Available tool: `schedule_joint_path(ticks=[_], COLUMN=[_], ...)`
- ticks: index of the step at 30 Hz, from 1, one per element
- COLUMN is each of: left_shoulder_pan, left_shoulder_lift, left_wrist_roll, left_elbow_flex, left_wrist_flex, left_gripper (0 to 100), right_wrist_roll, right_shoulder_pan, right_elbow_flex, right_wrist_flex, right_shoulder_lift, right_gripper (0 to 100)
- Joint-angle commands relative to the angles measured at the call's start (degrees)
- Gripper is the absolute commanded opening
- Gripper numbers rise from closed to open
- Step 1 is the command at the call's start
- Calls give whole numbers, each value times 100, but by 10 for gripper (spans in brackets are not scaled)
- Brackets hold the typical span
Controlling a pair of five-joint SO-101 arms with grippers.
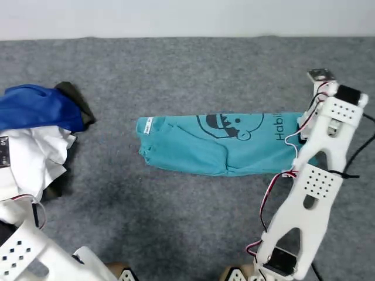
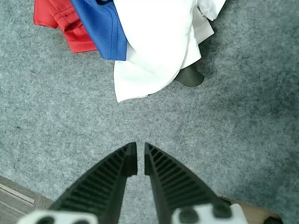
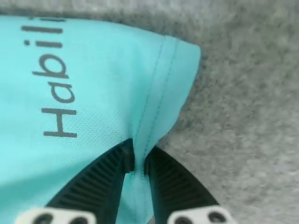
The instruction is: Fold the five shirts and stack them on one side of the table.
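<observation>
A teal shirt (image 1: 217,143) with a dark print lies in the middle of the grey mat, folded into a long strip. My right gripper (image 3: 138,161) is shut on the hem at one end of the teal shirt (image 3: 84,70), close to its corner. In the high view the right arm (image 1: 319,170) stands over the strip's right end. The other shirts lie in a loose pile at the left: blue (image 1: 38,108), white (image 1: 32,155) and a dark one (image 1: 73,96). My left gripper (image 2: 140,161) is shut and holds nothing, above bare mat a little short of the white shirt (image 2: 159,42).
In the left wrist view a red shirt (image 2: 63,21) and the blue shirt (image 2: 100,28) lie at the pile's far side, and a dark scrap (image 2: 189,77) pokes out under the white one. The left arm (image 1: 23,252) sits at the near left corner. Bare mat (image 1: 176,222) stretches in front of the teal strip.
</observation>
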Motion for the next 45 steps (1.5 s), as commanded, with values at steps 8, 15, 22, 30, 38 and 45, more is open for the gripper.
schedule_joint_path(ticks=[8,15,22,30,38,45], left_shoulder_pan=[35,35,35,35,35,35], left_shoulder_lift=[-70,-70,-79,-79,-79,-79], left_wrist_roll=[-26,-26,-26,-26,-26,-26], left_elbow_flex=[-13,-13,-22,-57,-57,-40], left_wrist_flex=[-9,-9,-9,-26,-44,-44], left_gripper=[36,36,36,36,36,36], right_wrist_roll=[299,273,-35,-703,-1081,-1029], right_shoulder_pan=[-743,-1631,-2589,-3890,-5042,-5613], right_elbow_flex=[853,1811,2312,2330,2356,2321], right_wrist_flex=[233,233,224,207,-277,-796], right_shoulder_lift=[-1525,-2554,-3451,-3688,-3609,-2914], right_gripper=[9,9,9,9,9,10])
